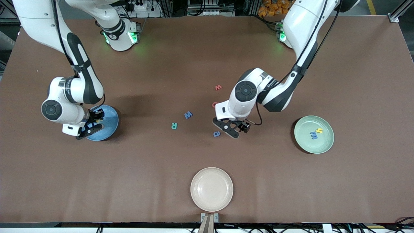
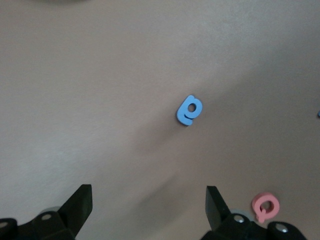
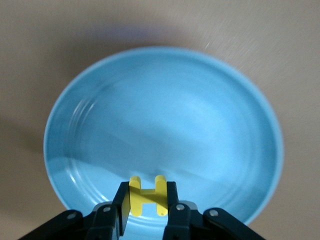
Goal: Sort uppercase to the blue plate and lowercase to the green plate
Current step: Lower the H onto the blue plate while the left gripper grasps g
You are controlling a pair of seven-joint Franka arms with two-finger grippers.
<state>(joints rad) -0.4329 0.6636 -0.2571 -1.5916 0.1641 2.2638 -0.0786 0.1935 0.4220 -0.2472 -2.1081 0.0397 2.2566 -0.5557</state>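
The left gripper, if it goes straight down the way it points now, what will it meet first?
Probably the blue a. The left gripper is open over the table, and the letter lies between its jaws' line. The red Q sits off to one side. Depth is uncertain.

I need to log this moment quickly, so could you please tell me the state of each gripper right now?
Left gripper: open, empty, over the blue a.
Right gripper: shut on the yellow H, over the blue plate.
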